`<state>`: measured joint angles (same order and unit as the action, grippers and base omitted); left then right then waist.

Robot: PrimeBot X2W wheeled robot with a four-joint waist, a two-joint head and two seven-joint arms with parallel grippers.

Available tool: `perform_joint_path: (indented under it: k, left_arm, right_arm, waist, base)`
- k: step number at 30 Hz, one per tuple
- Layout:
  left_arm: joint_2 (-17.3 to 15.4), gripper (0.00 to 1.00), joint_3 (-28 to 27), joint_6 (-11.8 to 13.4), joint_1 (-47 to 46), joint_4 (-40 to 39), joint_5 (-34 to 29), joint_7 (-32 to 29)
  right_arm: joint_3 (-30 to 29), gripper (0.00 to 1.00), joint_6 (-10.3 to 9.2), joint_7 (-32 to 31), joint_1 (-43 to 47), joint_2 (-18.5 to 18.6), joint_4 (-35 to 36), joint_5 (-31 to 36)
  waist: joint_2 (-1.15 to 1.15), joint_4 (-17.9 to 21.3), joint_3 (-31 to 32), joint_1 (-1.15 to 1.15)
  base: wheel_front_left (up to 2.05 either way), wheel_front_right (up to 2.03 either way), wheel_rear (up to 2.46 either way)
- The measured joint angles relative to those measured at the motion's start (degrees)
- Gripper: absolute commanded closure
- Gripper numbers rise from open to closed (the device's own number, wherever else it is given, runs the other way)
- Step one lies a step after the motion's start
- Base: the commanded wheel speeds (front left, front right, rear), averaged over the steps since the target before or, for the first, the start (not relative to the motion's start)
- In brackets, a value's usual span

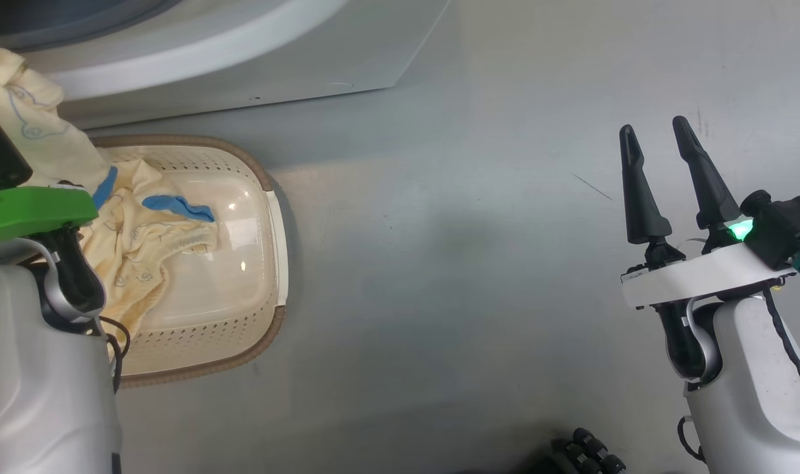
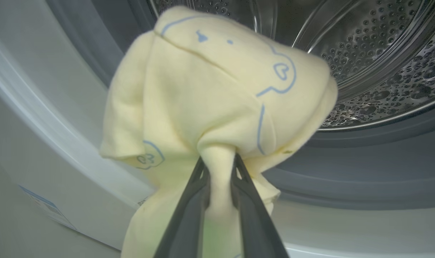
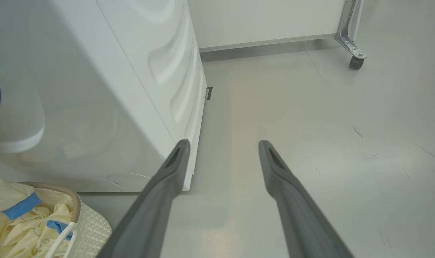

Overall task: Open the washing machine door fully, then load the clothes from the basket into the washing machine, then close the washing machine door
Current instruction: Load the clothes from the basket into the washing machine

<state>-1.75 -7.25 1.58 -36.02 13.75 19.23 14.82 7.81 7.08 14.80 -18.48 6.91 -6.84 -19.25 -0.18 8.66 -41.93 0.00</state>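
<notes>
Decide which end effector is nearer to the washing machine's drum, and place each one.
Left. The left end effector, shut on a cream garment, hangs just before the drum. The right end effector stands open over the floor, beside the washing machine.

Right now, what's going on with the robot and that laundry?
The left pincer is shut on a cream-yellow garment, holding it up in front of the open washing machine. More clothes lie in the basket on the floor. The right pincer hangs open and empty over the floor.
</notes>
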Motion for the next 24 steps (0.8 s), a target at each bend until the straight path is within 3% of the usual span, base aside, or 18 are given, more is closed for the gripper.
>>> perform_joint_path:
  k: [10,16,24]
  left_arm:
    - [0.04,1.0,3.82,-0.25,-0.14,-5.79,-2.18,0.0]
    - [-0.43,1.0,4.82,0.19,-4.8,-2.11,-4.82,-0.53]
    - [-4.36,1.0,3.77,1.67,-14.94,3.79,-6.98,-3.87]
  right_arm:
    - [0.71,0.0,0.0,0.0,0.13,-0.89,-0.64,-0.49]
    - [2.12,0.0,0.01,0.0,0.38,-1.66,-1.11,-1.01]
    - [4.03,0.0,0.01,0.0,1.71,-1.94,-1.94,-1.42]
  waist:
    - [0.0,0.91,1.36,0.0]
    - [0.0,2.56,2.03,0.0]
    - [0.0,4.96,2.68,0.0]
  base:
    - [0.0,0.0,0.0]
    - [0.0,0.0,0.0]
    - [0.0,0.0,0.0]
